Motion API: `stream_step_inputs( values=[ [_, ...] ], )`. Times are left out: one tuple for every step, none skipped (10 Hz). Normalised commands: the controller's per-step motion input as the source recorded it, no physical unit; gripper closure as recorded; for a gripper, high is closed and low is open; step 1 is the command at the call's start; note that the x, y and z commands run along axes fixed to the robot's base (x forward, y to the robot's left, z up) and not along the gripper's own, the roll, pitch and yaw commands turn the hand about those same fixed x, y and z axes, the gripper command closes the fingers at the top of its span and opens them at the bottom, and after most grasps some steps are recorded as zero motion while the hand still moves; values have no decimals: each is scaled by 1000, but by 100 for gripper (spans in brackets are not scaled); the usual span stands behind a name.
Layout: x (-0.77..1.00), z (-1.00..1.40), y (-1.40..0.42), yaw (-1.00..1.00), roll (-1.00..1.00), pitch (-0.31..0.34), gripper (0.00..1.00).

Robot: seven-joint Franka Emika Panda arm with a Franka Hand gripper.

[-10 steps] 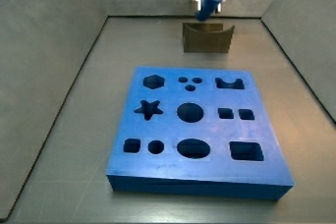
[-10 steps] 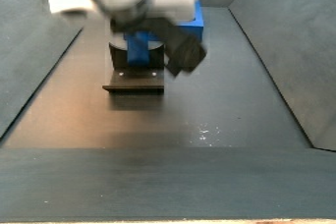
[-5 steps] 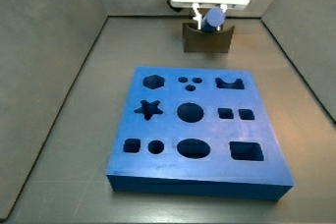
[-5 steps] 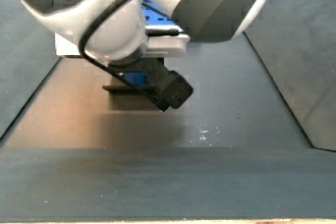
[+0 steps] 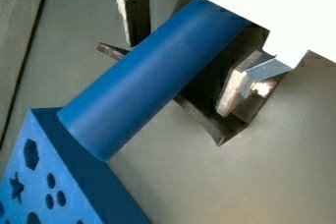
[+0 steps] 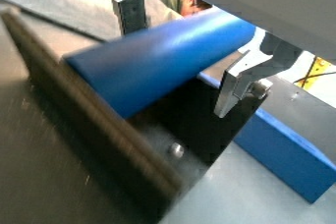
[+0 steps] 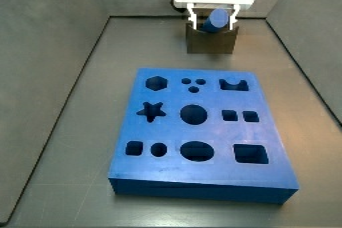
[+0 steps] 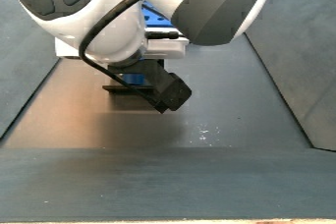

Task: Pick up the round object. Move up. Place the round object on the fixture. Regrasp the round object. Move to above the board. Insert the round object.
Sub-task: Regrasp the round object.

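The round object (image 5: 157, 76), a smooth blue cylinder peg, fills both wrist views. In a wrist view we see it lying between the two silver fingers (image 5: 252, 83) of the gripper (image 5: 191, 41), with the dark fixture below it and a corner of the blue board (image 5: 59, 184) nearby. The pads do not press the peg but stand just off it.

In a wrist view the round object (image 6: 164, 61) rests over the dark top of the fixture (image 6: 197, 120), one finger (image 6: 243, 76) close at its side; the board (image 6: 296, 159) lies beyond.

In a side view the gripper (image 7: 214, 14) sits right over the olive-brown fixture (image 7: 211, 40) at the far end of the floor, lower than a second ago, when the peg hung tilted above the block. The peg (image 7: 215, 18) now shows only as a blue patch between the fingers, and the board (image 7: 201, 132) is well apart, its holes all empty.

In a side view the arm hides nearly everything; only the fixture's base (image 8: 125, 87) shows beneath the gripper (image 8: 138, 74).

We judge the placing step is nearly done, with regrasp next.
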Motion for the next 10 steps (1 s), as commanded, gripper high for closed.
stream_step_inputs(
  values=[
    [-2,1000,2,-16,-47,-27,0],
    [-24,1000,9,9,-17,-9,0],
    [-28,1000,5,18,0,-4,0],
    [-34,1000,0,25,28,11,0],
    [-41,877,1,24,38,26,0],
    [-37,637,4,22,49,44,0],
    [-33,518,2,16,51,54,0],
    [-29,283,5,5,47,70,0],
    [-12,1000,-997,41,1000,75,0],
    [-8,949,-1000,40,1000,73,0]
  ],
)
